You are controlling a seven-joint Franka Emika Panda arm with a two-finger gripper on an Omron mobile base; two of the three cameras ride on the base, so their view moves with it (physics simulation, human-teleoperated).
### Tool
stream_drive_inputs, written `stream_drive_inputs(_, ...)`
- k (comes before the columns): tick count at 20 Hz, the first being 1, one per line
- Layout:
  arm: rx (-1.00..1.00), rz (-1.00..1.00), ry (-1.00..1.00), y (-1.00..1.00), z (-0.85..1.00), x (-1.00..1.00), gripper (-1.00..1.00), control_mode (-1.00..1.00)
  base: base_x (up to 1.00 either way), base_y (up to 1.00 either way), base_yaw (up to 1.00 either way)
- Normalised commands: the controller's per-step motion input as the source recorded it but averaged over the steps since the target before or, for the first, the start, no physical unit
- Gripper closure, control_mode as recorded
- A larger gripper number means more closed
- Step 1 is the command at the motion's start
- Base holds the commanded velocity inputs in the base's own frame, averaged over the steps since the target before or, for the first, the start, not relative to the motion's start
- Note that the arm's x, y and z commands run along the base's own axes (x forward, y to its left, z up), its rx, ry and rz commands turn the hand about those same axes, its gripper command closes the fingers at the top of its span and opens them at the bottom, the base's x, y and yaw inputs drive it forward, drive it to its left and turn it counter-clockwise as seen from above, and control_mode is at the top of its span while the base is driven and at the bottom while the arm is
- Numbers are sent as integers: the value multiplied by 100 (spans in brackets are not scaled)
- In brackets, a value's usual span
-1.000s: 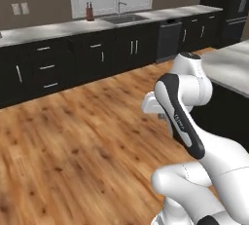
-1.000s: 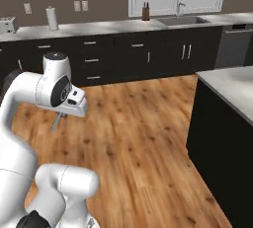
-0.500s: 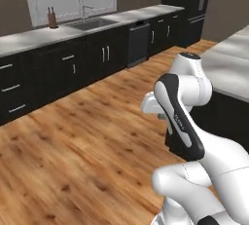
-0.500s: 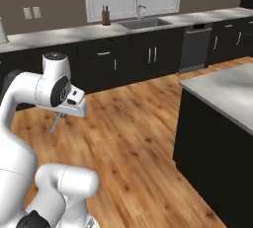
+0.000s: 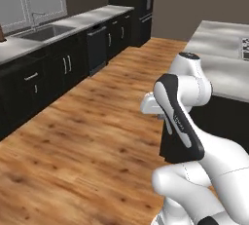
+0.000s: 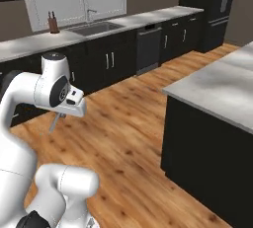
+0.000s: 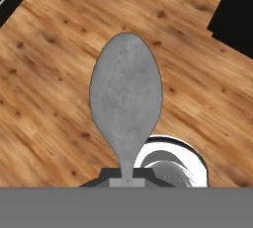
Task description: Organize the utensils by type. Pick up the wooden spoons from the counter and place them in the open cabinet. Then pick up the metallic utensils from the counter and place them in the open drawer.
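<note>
The hand is closed tight on the handle of a small silver spoon, carrying it in the air above the wooden floor. In the hand view the spoon's oval bowl is pointing straight away from the fingers, its grey face turned to the camera, with only the floor planks lying behind it. In the right base view the spoon is showing as a thin grey sliver hanging down and slightly outward from under the white wrist. In the left base view the hand is sitting tucked close against the arm's own forearm, so the grip itself is hard to make out there. A grey-topped island surface is standing to the robot's right, and a long surface with a sink is running along the far wall over black cabinet fronts.
</note>
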Motion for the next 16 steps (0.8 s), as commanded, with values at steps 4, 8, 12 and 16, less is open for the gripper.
stream_drive_inputs(4, 0, 0, 0, 0, 0, 0, 100, 100, 88, 83, -54)
stream_drive_inputs(8, 0, 0, 0, 0, 0, 0, 100, 100, 89, 89, -50)
stream_drive_inputs(12, 0, 0, 0, 0, 0, 0, 100, 100, 85, 87, -47)
stream_drive_inputs(16, 0, 0, 0, 0, 0, 0, 100, 100, 82, 86, -44)
